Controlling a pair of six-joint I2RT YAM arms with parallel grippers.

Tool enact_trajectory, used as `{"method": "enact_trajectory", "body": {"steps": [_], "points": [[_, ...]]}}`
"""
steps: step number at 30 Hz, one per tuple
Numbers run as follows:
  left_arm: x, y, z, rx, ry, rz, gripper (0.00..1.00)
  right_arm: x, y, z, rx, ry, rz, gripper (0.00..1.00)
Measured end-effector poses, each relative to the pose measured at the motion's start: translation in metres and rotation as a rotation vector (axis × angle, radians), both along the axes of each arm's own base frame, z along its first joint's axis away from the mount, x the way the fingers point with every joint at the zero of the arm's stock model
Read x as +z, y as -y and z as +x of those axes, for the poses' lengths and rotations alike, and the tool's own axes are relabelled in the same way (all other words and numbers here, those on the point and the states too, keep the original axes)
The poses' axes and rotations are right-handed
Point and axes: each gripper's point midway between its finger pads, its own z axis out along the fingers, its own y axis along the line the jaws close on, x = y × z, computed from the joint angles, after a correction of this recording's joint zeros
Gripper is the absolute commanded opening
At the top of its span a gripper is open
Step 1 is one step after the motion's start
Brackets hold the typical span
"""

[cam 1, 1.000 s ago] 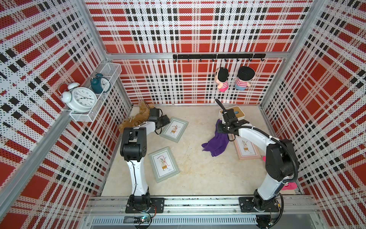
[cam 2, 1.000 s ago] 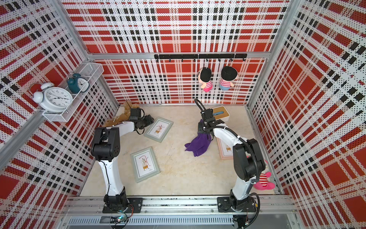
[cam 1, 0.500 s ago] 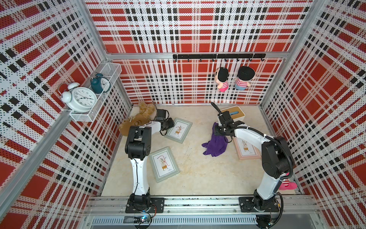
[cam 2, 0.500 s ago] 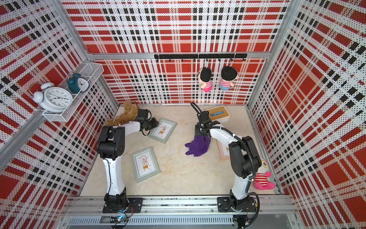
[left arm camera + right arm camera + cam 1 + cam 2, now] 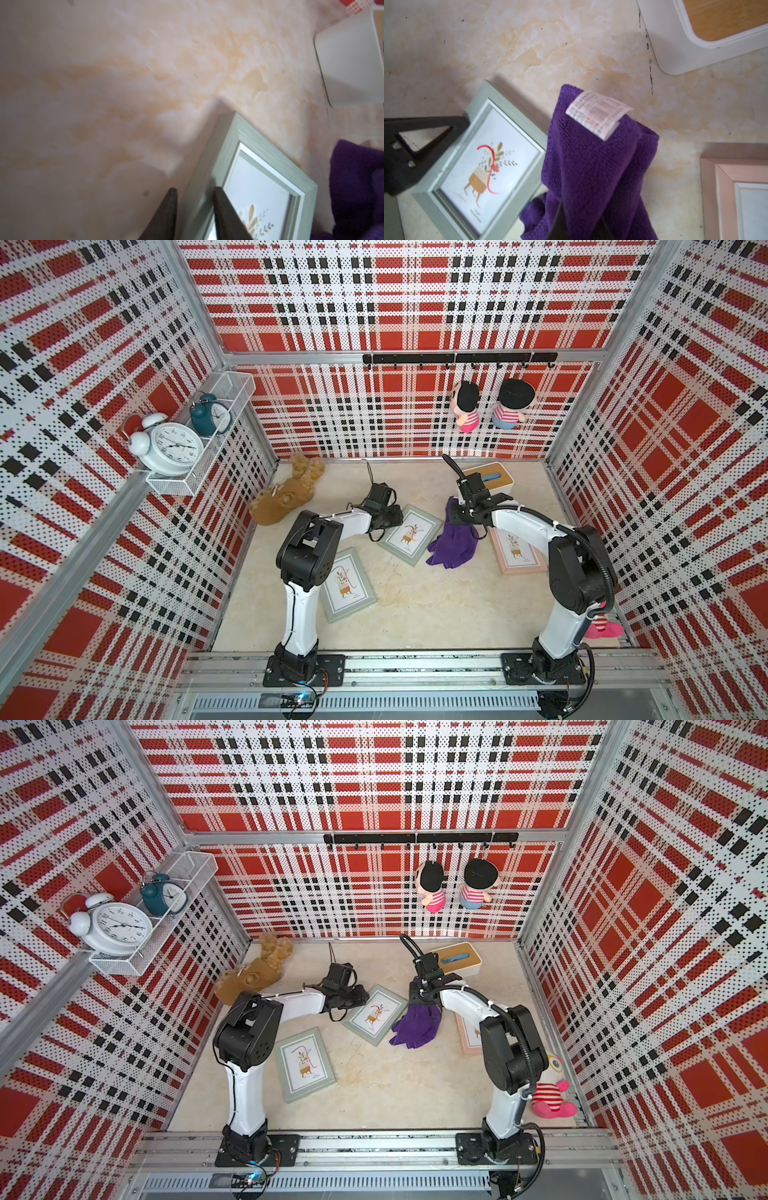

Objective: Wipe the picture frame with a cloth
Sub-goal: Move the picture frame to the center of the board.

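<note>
A wire shelf (image 5: pixel 174 487) hangs on the wall at the far left. It holds a big white alarm clock (image 5: pixel 170 448) and a small teal alarm clock (image 5: pixel 208 418). Below it, in the back corner of the floor, lies a brown plush toy (image 5: pixel 282 502).

Next is the left gripper (image 5: pixel 390 516), low by the floor. Its two dark fingers (image 5: pixel 172 207) sit one on each side of the rim of a green picture frame (image 5: pixel 209 158). One finger is outside the rim and one is over the glass. The jaws are partly closed and seem to pinch that rim, but the wrist view is blurry there. A red squiggle (image 5: pixel 488 166) runs over the plant picture in this frame. A second green frame (image 5: pixel 347 585) lies flat nearer the front, beside the left arm.

The cloth (image 5: pixel 453 543) is deep purple. It is just right of the pinched frame, between it and a pink picture frame (image 5: pixel 517 549). Its top is bunched in the right gripper (image 5: pixel 463 514), whose jaws are squeezed tight on it. The rest hangs down, and the bottom end lies on the floor. A small white tag (image 5: pixel 598 114) sticks out of it.

Behind the right gripper stands a white box with a wooden lid (image 5: pixel 492 481). Two dolls (image 5: pixel 465 406) hang on the back wall. A pink plush toy (image 5: pixel 548 1090) sits in the front right corner.
</note>
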Motion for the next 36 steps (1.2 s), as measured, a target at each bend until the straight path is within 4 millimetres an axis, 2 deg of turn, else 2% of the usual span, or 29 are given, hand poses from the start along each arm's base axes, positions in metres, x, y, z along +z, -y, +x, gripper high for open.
{"method": "enact_trajectory", "body": {"steps": [4,10,13,17,21,25,28,32,34,36], "points": [[0.0,0.009,-0.023,-0.012,-0.035,-0.032,0.44,-0.017,-0.005,-0.001,0.016,-0.04,0.01,0.04],[0.001,0.004,-0.049,0.002,-0.087,-0.083,0.45,-0.04,-0.026,0.007,0.062,-0.078,0.079,0.02],[0.001,0.0,-0.059,0.01,-0.099,-0.094,0.45,-0.033,-0.046,0.027,0.097,-0.045,0.138,0.01],[0.0,-0.006,-0.071,0.024,-0.117,-0.104,0.45,-0.009,-0.079,0.059,0.155,0.044,0.231,0.01],[0.001,-0.007,-0.075,0.033,-0.119,-0.12,0.44,0.003,-0.091,0.068,0.189,0.083,0.269,0.01],[0.0,-0.011,-0.076,0.049,-0.126,-0.125,0.4,0.002,-0.081,0.069,0.178,0.097,0.191,0.01],[-0.001,-0.015,-0.076,0.065,-0.127,-0.123,0.36,0.005,-0.058,0.063,0.135,0.099,0.083,0.01],[-0.002,-0.022,-0.077,0.09,-0.125,-0.119,0.31,0.029,-0.026,0.032,0.095,0.113,-0.004,0.01],[-0.002,-0.022,-0.077,0.096,-0.121,-0.123,0.3,0.037,-0.018,0.014,0.091,0.111,0.002,0.01],[-0.002,-0.022,-0.077,0.1,-0.117,-0.124,0.29,0.037,-0.016,-0.006,0.094,0.089,0.02,0.01]]}}
